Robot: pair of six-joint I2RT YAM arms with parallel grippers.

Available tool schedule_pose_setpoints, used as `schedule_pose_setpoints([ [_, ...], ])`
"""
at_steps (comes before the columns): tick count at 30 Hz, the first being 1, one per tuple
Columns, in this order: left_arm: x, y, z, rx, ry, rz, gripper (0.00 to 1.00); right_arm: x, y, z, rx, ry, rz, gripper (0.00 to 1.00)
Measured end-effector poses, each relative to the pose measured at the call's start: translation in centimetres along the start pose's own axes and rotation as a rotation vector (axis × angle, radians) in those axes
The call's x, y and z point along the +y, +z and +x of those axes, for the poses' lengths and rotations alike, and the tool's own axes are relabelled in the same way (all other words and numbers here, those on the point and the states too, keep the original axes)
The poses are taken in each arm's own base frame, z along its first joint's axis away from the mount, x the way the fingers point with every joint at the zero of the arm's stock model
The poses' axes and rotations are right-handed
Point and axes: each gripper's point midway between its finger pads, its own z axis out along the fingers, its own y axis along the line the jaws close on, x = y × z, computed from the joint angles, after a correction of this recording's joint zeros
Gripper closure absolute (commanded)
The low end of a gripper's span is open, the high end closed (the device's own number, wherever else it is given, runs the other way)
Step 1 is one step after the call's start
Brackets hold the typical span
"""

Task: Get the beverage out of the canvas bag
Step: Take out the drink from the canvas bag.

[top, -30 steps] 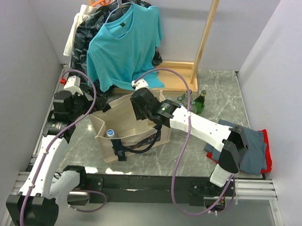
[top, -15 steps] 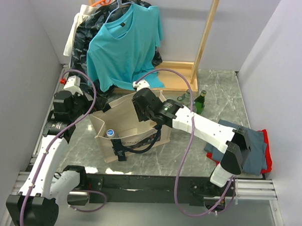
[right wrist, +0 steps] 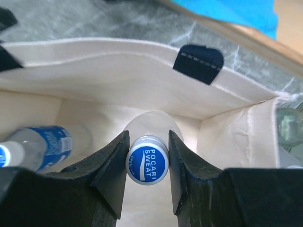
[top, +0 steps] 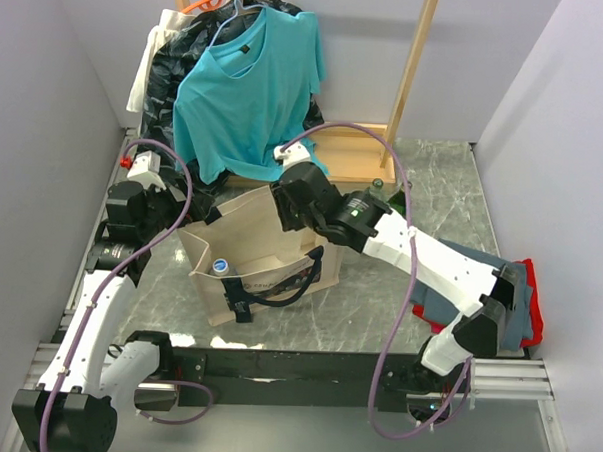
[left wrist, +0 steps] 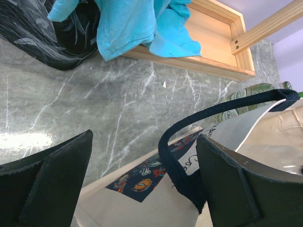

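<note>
Right gripper (right wrist: 147, 142) clenched on blue-capped clear plastic bottle (right wrist: 147, 164), centre frame, inside boxy beige canvas bag (right wrist: 118, 61). Left gripper (left wrist: 144, 137) released; black strap handle (left wrist: 162, 151) between its jaws.

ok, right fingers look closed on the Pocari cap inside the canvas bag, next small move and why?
Probably a further short, straight lift. The fingers of the right gripper pinch the blue cap of the Pocari Sweat bottle, which hangs inside the canvas bag, already off its floor, with fabric walls close around it and a second bottle standing at the bag's left end. Rising vertically should clear the opening without snagging.
</note>
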Motion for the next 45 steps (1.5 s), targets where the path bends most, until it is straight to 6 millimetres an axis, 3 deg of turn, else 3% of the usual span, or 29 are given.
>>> schedule_pose_setpoints([
  [6,0.0,0.0,0.0,0.0,0.0,0.001,0.04,-0.1,-1.8,-2.1,-0.06,0.02,-0.015,1.0],
  [15,0.0,0.0,0.0,0.0,0.0,0.0,0.04,-1.1,-4.6,-3.6,-0.118,0.032,-0.013,1.0],
  [25,0.0,0.0,0.0,0.0,0.0,0.001,0.04,-3.2,-10.5,-6.5,-0.262,0.064,-0.018,1.0],
  [37,-0.2,0.0,0.1,0.004,0.0,0.009,0.04,-4.9,-11.9,-7.4,-0.305,0.048,0.047,1.0],
  [45,-0.3,0.0,0.1,0.007,0.0,0.016,0.04,-5.8,-13.7,-9.3,-0.369,0.052,0.075,1.0],
])
